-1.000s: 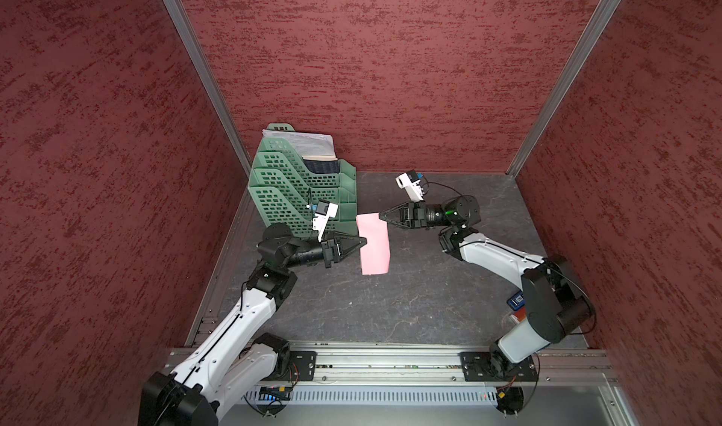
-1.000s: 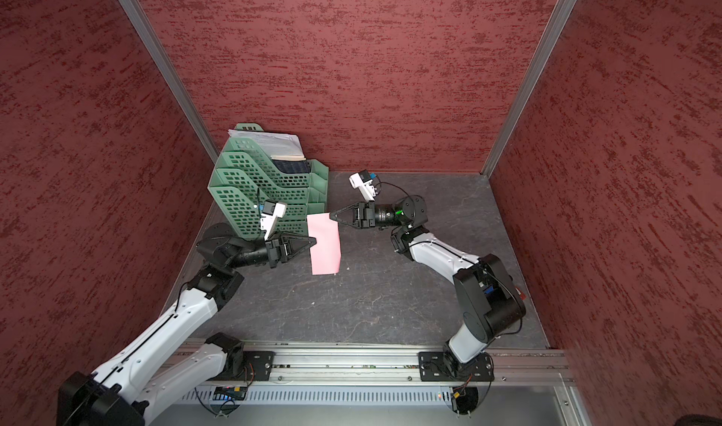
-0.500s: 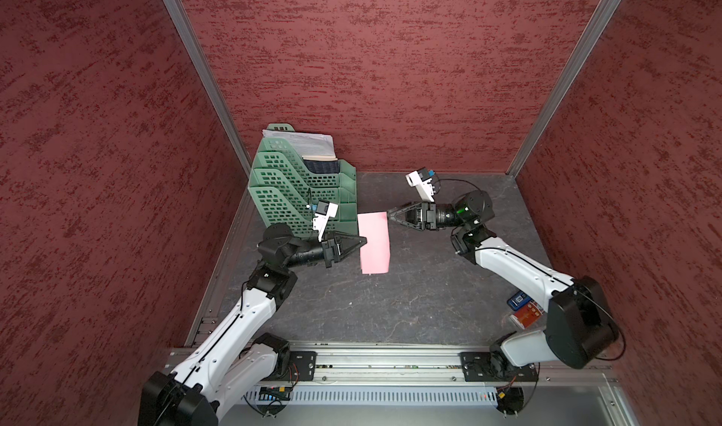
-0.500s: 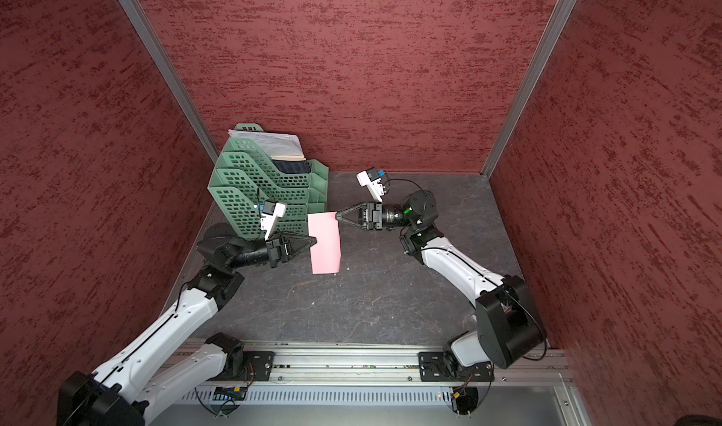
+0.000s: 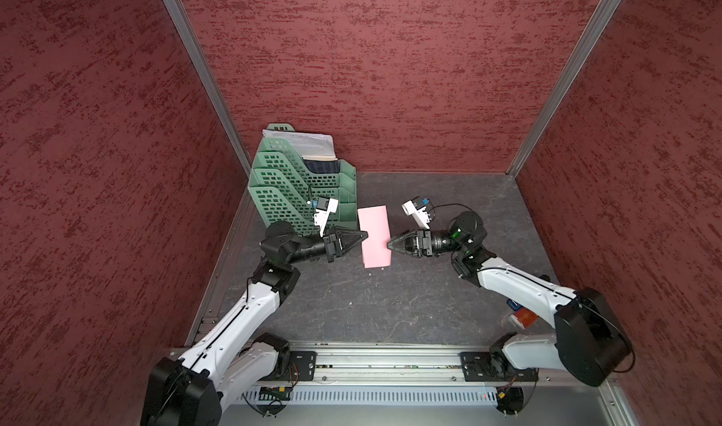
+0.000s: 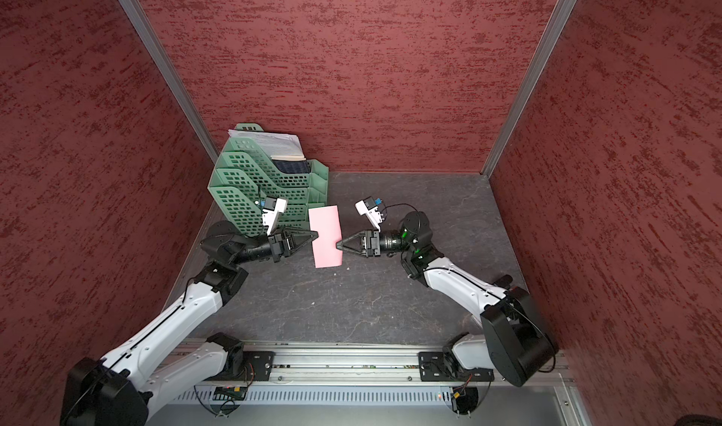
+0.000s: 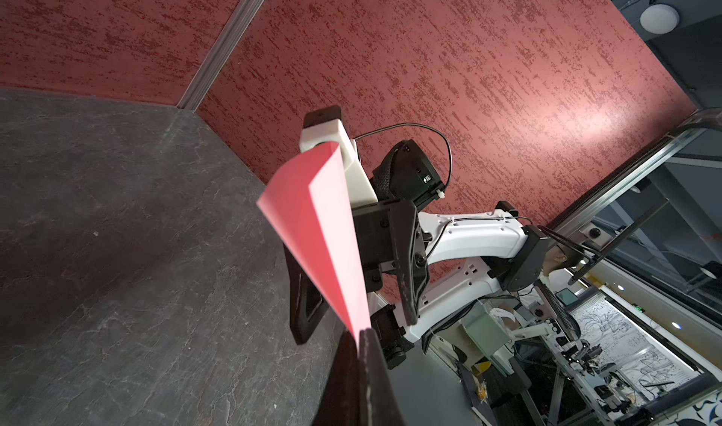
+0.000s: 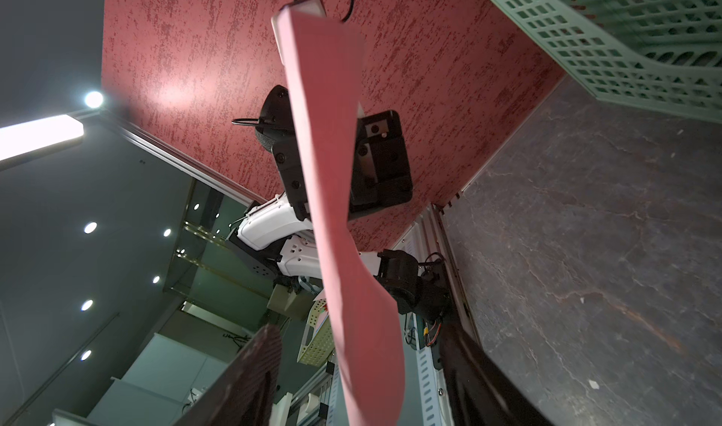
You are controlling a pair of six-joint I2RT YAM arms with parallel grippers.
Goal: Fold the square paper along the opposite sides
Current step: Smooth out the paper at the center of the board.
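The square paper (image 5: 375, 235) (image 6: 326, 235) shows as a narrow pink rectangle, held off the dark floor between my two arms. My left gripper (image 5: 365, 234) (image 6: 317, 235) is shut on the middle of its left edge. In the left wrist view the paper (image 7: 324, 228) fans out from the closed left gripper (image 7: 359, 332) as two faces meeting at a crease. My right gripper (image 5: 389, 243) (image 6: 338, 244) is open at the right edge. In the right wrist view the paper (image 8: 332, 170) hangs between the spread fingers (image 8: 250, 373), touching neither, with the right gripper (image 8: 359, 342) wide around it.
A stack of green trays (image 5: 289, 185) (image 6: 250, 193) stands at the back left, close behind my left gripper, with white printed papers (image 5: 301, 141) on top. Small orange and blue packets (image 5: 521, 314) lie by the right arm's base. A metal rail (image 5: 371, 365) runs along the front.
My right gripper has opened, let go of the paper's far right corner, and moved nearer along its right edge. The left gripper has kept its grip and place.
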